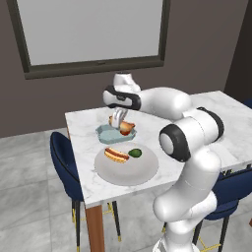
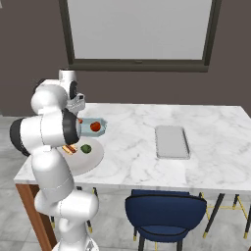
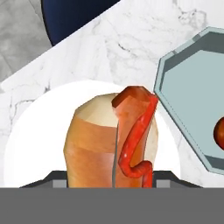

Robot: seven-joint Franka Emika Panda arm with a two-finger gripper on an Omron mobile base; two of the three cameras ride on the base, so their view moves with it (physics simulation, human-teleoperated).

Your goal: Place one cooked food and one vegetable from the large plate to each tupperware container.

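My gripper (image 1: pixel 119 121) is shut on a hot dog (image 1: pixel 127 128), a bun with a red sausage, and holds it above the large plate, next to the pale blue-green tupperware container (image 1: pixel 104 131). In the hand view the hot dog (image 3: pixel 111 140) stands between the gripper (image 3: pixel 111 180) tips, with the large plate (image 3: pixel 30 140) behind it and the blue-green container (image 3: pixel 188 83) to the right. A red round food (image 2: pixel 95 126) lies in that container (image 2: pixel 100 122). The large plate (image 1: pixel 123 172) still carries a second hot dog (image 1: pixel 116 155) and a green vegetable (image 1: pixel 135 153). The pale grey container (image 2: pixel 171 141) lies mid-table.
The marble table (image 2: pixel 215 127) stands under a dark-framed window. Blue chairs sit at the left end (image 1: pixel 61 152) and at the near side (image 2: pixel 164 211). My own arm (image 1: pixel 167 101) reaches across the table's near part.
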